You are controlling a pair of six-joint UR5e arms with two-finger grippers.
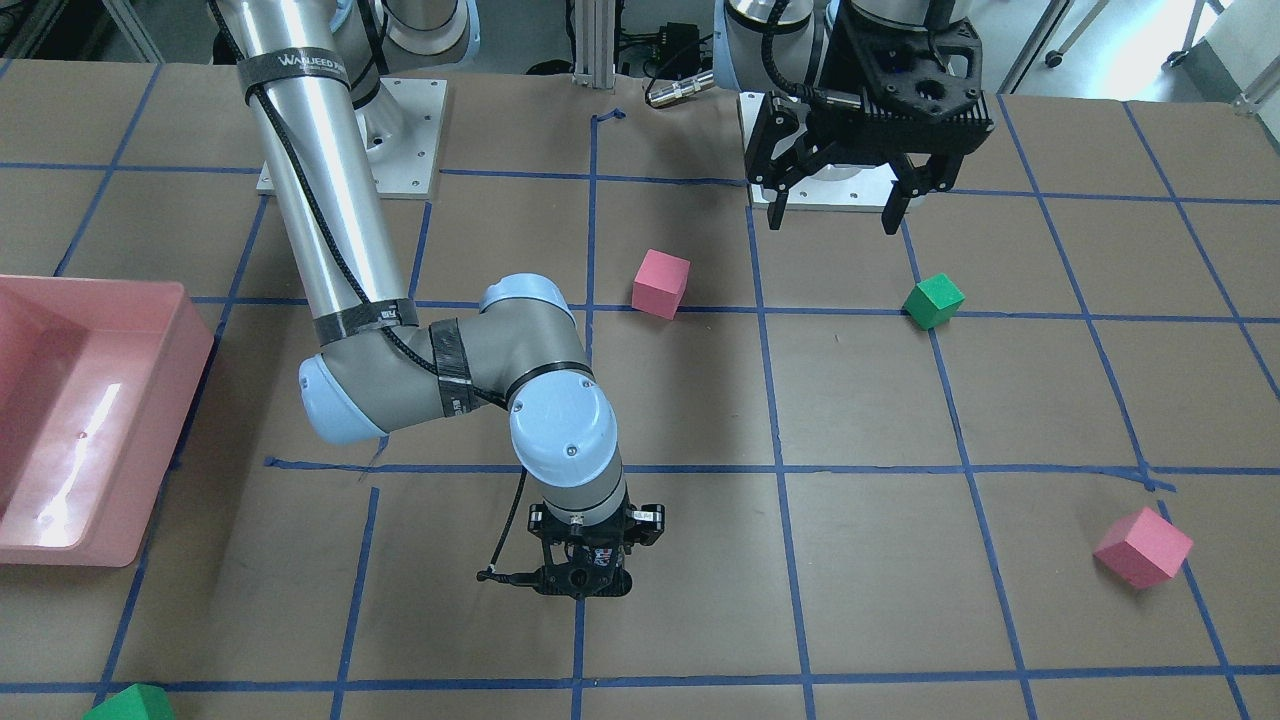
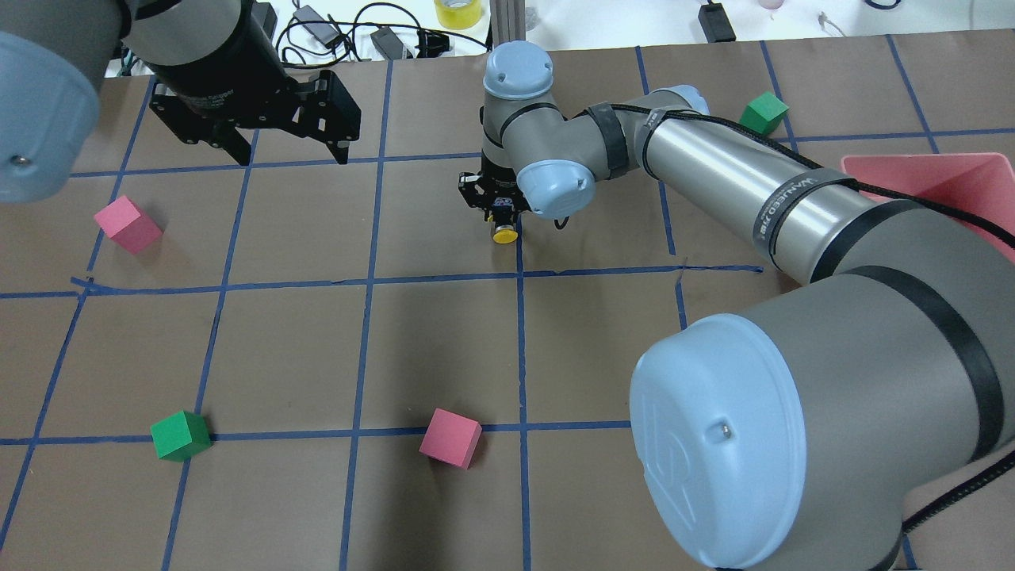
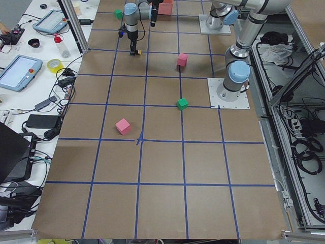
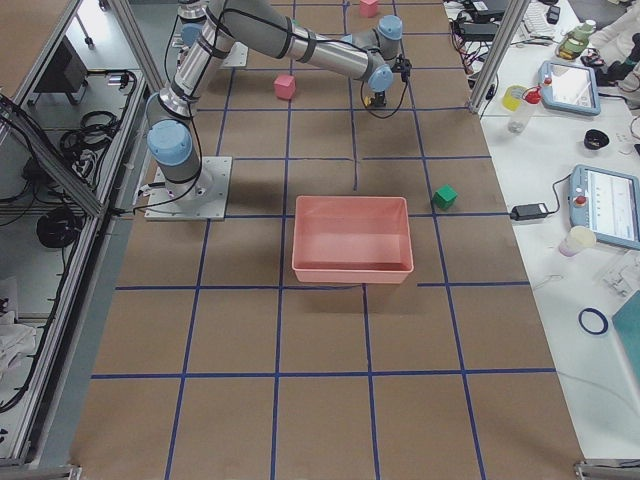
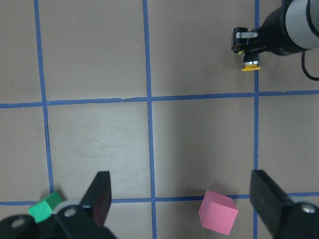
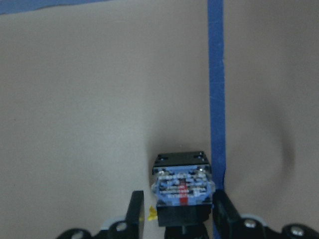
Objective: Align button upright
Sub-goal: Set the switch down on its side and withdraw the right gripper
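Note:
The button shows in the overhead view as a yellow cap (image 2: 504,235) sticking out below my right gripper (image 2: 500,220) toward the robot's side. In the right wrist view its black and blue contact block (image 6: 182,190) sits between the two fingers of the right gripper (image 6: 178,215), which is shut on it, low over the brown table beside a blue tape line. The cap also shows in the left wrist view (image 5: 250,67). In the front-facing view the right gripper (image 1: 585,583) hides the button. My left gripper (image 1: 840,212) hangs open and empty, high near its base.
A pink cube (image 1: 660,283), a green cube (image 1: 933,300), a second pink cube (image 1: 1142,547) and a second green cube (image 1: 130,703) lie scattered on the table. A pink bin (image 1: 150,480) stands on the robot's right side.

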